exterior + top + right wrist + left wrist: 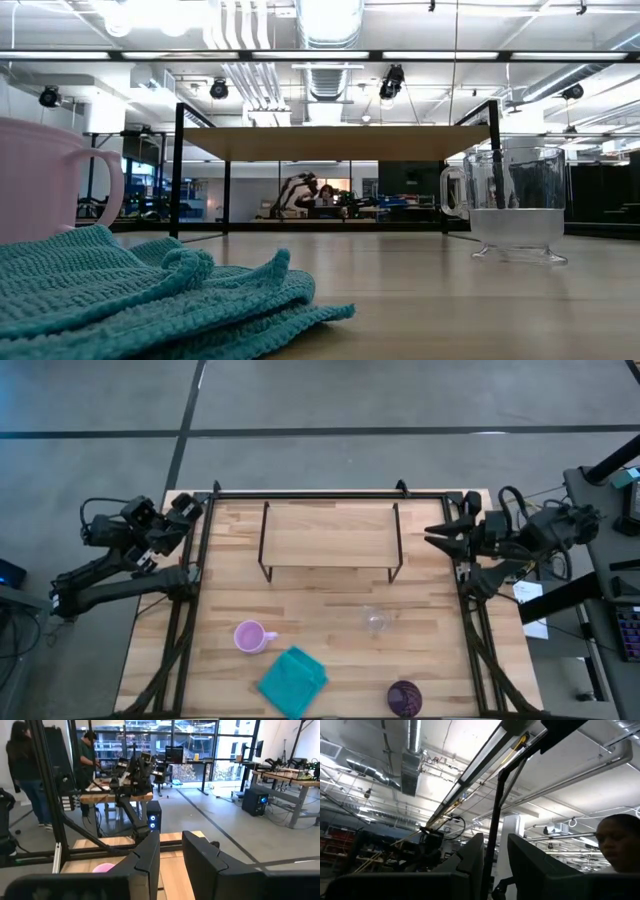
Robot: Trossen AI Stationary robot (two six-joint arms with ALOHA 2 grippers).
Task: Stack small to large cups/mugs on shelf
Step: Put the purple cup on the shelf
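The light-wood shelf [330,533] stands on thin black legs at the table's far middle; the low view shows its plank [335,141]. The pink mug [250,636] [40,180] stands near-left of centre, handle toward the right. The clear glass cup [375,620] [515,205] stands upright, right of centre. The dark purple tumbler [404,698] sits by the near edge. My left gripper [188,508] waits open at the far-left corner, and my right gripper [432,534] waits open at the right edge beside the shelf. Neither is close to a cup.
A crumpled teal cloth [293,680] [150,300] lies near the front edge, between mug and tumbler. The black outer frame [330,493] runs along the table's far edge and both sides. People stand in the room beyond the table, seen in the right wrist view.
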